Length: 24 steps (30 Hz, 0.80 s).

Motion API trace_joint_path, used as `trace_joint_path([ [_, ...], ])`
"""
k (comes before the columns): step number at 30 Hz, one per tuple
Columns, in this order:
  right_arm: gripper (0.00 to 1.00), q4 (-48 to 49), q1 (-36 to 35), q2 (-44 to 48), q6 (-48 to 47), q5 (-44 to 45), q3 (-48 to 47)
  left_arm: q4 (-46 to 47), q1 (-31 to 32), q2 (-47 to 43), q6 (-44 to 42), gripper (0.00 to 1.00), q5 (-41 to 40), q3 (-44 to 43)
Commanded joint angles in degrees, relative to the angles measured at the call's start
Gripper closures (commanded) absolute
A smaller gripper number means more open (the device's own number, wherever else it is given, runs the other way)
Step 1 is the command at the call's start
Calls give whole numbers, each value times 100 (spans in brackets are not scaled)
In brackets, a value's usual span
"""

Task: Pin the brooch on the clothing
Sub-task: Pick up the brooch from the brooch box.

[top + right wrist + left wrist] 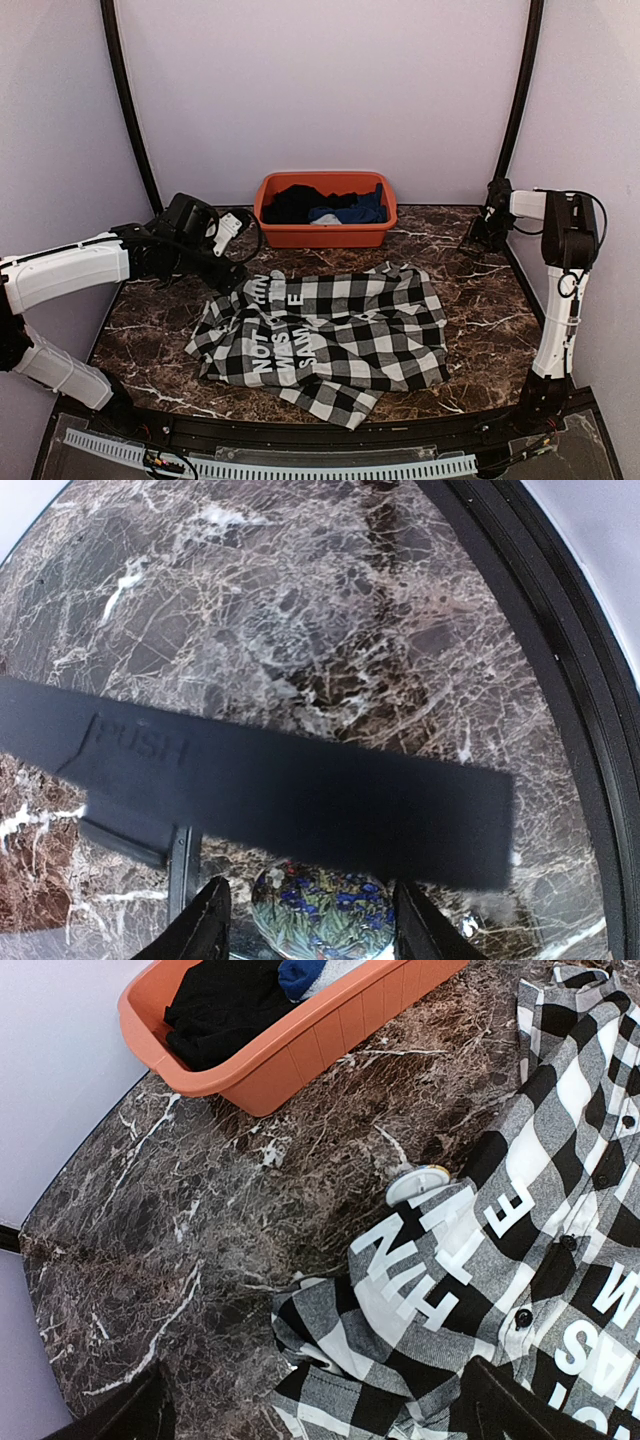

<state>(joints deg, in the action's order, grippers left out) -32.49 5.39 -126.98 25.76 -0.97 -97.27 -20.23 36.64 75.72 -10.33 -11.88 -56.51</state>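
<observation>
The black-and-white check shirt (pixel 330 330) with white block letters lies spread on the marble table, and also shows in the left wrist view (pixel 500 1290). A small round white disc (pixel 418 1182) rests at the shirt's edge by the letters. My left gripper (pixel 228 268) is open and empty, just above the shirt's back left corner (pixel 320 1425). My right gripper (pixel 478 236) is low at the table's back right corner. In the right wrist view a round brooch (pixel 325 912) with blue flowers lies between its open fingers (pixel 212 925), with a gap on the left side.
An orange tub (pixel 325 210) holding black and blue garments stands at the back centre, also in the left wrist view (pixel 300 1045). A black bar marked PUSH (pixel 280 800) crosses the right wrist view just beyond the brooch. The black table rim (pixel 560 680) runs close on the right.
</observation>
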Motion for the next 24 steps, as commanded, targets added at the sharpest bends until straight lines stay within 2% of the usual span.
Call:
trace_joint_path([
  [1, 47, 85, 26, -151, -36, -96, -133, -16, 7, -50, -42, 1, -47, 71],
  [4, 50, 77, 24, -161, -43, -96, -134, -14, 5, -46, -46, 1, -48, 70],
  [6, 56, 81, 24, -161, -57, -109, -134, -16, 9, -49, -41, 1, -47, 70],
  [8, 59, 77, 24, -174, -62, -129, -147, -17, 7, -44, -45, 1, -50, 70],
  [14, 55, 47, 35, -219, -85, -216, -196, -16, 10, -55, -46, 1, -33, 70],
  [24, 59, 3, 33, -253, -91, -264, -217, -11, 9, -66, -53, 1, -15, 73],
])
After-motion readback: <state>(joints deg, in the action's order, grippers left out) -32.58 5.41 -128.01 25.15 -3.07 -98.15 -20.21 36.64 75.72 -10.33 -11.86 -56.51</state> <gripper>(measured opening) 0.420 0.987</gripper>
